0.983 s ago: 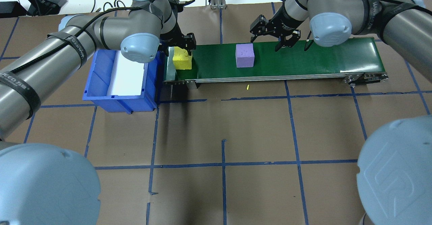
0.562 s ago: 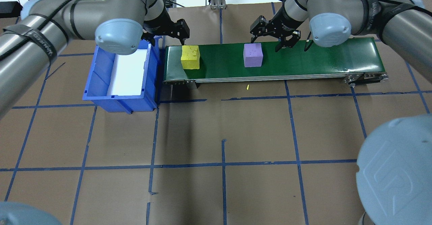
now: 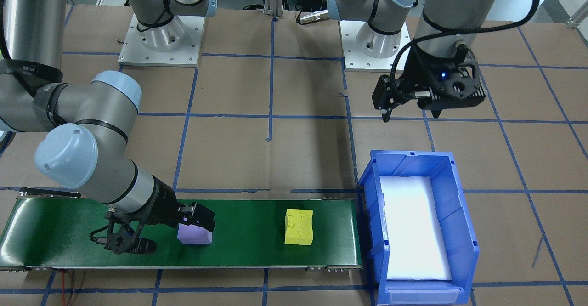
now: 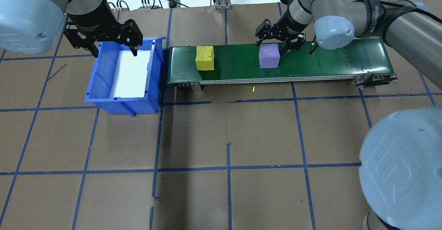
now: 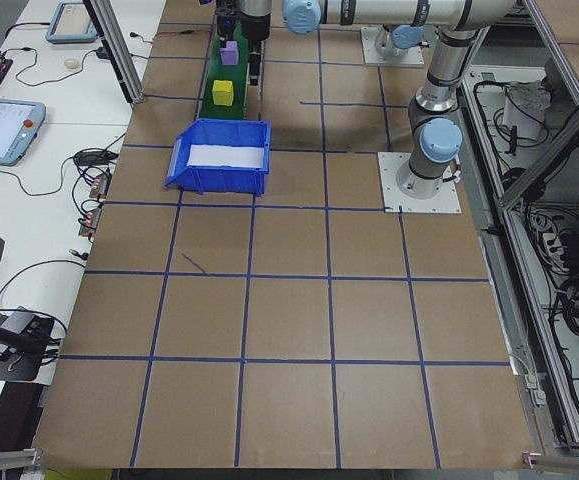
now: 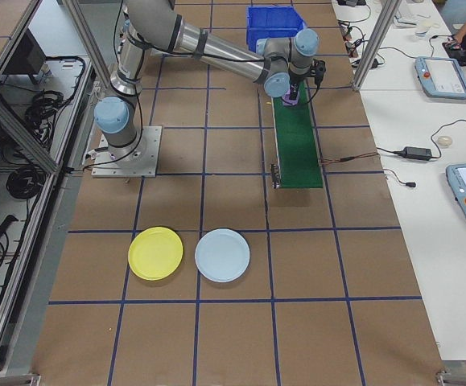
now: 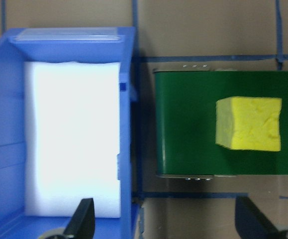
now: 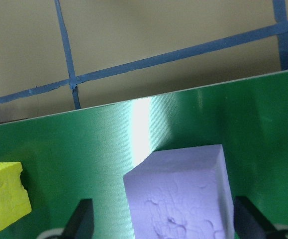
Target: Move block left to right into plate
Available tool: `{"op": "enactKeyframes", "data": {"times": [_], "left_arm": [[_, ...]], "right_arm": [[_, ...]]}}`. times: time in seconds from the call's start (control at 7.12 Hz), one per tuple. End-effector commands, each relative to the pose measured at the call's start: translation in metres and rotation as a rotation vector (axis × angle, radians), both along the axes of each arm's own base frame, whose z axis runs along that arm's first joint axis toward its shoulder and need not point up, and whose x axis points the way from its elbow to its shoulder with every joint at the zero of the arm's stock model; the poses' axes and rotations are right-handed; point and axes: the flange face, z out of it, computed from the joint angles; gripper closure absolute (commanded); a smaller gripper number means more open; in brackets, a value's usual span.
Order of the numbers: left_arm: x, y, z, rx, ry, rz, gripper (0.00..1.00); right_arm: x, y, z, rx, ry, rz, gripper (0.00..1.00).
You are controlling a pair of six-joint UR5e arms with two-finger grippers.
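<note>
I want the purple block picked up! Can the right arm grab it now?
Probably yes. The right end effector is open and sits right over the purple block, a finger on each side, with nothing between them on the green belt.

Purple block (image 8: 178,196) and yellow block (image 7: 248,123) look like pitted, matt foam; the green belt (image 8: 84,149) is glossy; the blue bin (image 3: 455,205) smooth plastic; the desk (image 4: 228,136) matt brown paper

A robotics lab. Two arms stand bolted on metal base plates (image 5: 420,182) to a brown-papered table (image 4: 221,136) gridded with blue tape, framed by aluminium posts (image 6: 96,60), with a small green conveyor (image 4: 276,64) on top. Side benches carry teach pendants (image 5: 4,128) (screens lit) and loose cables (image 5: 94,165).
</note>
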Motion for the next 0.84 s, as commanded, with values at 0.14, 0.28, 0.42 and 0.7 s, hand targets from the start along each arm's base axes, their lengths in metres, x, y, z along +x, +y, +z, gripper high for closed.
{"op": "enactKeyframes", "data": {"times": [0.14,0.28,0.42,0.7], "left_arm": [[-0.008,0.014,0.010,-0.056,0.046,-0.033,0.00],[-0.003,0.015,0.010,-0.055,0.044,-0.094,0.00],[0.001,0.012,0.015,-0.063,0.042,-0.124,0.00],[0.008,0.009,0.017,-0.070,0.095,-0.101,0.00]], "right_arm": [[-0.028,-0.003,-0.011,-0.076,0.281,0.184,0.77],[-0.062,-0.002,0.022,-0.122,0.345,0.223,0.77],[-0.117,0.009,0.046,-0.104,0.366,0.307,0.77],[-0.278,0.065,0.090,-0.015,0.396,0.512,0.77]]}}
